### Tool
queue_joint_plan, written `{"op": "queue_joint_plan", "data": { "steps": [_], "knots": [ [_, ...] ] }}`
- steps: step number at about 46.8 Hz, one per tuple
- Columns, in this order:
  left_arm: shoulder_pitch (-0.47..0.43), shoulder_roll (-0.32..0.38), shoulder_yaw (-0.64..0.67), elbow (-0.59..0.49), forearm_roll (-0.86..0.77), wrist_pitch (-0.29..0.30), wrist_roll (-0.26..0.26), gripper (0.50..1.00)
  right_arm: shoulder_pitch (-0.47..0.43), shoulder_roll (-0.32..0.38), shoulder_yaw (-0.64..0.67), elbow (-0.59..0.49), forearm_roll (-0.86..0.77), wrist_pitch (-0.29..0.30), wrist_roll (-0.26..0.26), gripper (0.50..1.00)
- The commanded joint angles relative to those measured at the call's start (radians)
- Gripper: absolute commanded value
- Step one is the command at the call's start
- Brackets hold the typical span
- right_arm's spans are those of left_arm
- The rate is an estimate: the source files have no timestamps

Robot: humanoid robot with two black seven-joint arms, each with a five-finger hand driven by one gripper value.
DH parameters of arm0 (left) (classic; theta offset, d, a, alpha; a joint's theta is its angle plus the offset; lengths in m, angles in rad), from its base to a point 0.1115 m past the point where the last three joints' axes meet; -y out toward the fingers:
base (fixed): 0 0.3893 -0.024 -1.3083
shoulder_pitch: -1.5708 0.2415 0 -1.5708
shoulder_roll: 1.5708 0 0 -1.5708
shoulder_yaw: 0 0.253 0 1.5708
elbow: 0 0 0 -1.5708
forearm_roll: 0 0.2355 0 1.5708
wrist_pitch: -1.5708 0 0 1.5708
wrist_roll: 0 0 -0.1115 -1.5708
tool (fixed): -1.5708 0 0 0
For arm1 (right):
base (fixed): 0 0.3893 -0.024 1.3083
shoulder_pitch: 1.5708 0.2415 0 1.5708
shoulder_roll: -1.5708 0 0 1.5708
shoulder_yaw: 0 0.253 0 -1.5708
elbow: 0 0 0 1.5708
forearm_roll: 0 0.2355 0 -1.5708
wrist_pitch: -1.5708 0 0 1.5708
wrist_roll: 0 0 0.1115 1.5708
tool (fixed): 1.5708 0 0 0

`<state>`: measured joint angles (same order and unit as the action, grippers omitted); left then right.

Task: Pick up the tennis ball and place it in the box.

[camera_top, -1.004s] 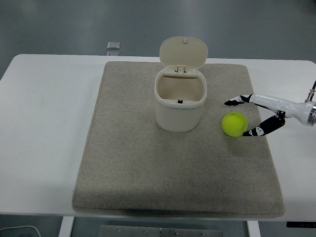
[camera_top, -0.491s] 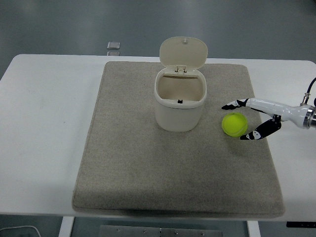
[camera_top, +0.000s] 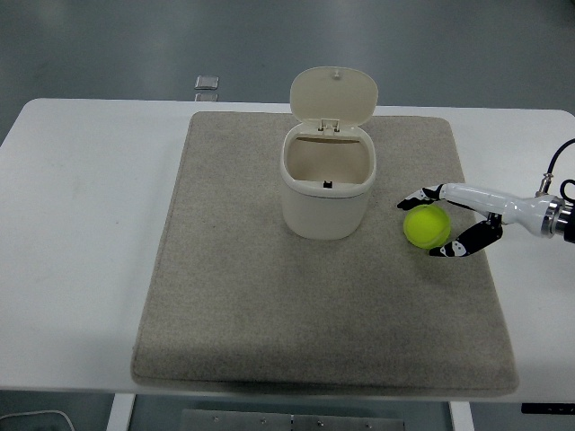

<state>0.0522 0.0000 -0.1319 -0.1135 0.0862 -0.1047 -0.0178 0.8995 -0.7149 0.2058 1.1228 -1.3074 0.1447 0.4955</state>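
The tennis ball [camera_top: 427, 225] is seen on the grey mat [camera_top: 269, 314], right of the open-lidded box [camera_top: 328, 184], flanked by the right robot hand [camera_top: 431, 224], fingers spread apart, not yet clamped.

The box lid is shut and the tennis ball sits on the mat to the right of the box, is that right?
Not quite. The head view shows the lid flipped up and open on the box, whose inside is visible. The rest holds: the tennis ball sits on the mat to the box's right.

White table [camera_top: 81, 224] — a grey mat [camera_top: 269, 305] lies flat on it
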Motion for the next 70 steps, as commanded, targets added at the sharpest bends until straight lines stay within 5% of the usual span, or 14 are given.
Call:
{"op": "queue_joint_plan", "data": {
  "steps": [1,10,20,37,70],
  "knots": [
    [0.0,0.0,0.0,0.0,0.0,-0.001,-0.001,0.992,0.001,-0.001,0.0,-0.001,-0.001,0.0,0.0,0.662],
    [0.0,0.0,0.0,0.0,0.001,0.0,0.001,0.992,0.004,-0.003,0.006,-0.003,0.0,0.0,0.006,0.554],
    [0.0,0.0,0.0,0.0,0.0,0.0,0.001,0.992,0.01,-0.015,0.053,0.011,0.019,0.016,0.015,0.549],
    [0.0,0.0,0.0,0.0,0.0,0.0,-0.001,0.992,0.039,-0.026,0.251,0.098,0.134,0.262,0.034,0.552],
    [0.0,0.0,0.0,0.0,0.001,0.0,-0.001,0.992,0.036,0.091,0.359,0.141,0.138,0.263,-0.014,0.5]
  ]
}}
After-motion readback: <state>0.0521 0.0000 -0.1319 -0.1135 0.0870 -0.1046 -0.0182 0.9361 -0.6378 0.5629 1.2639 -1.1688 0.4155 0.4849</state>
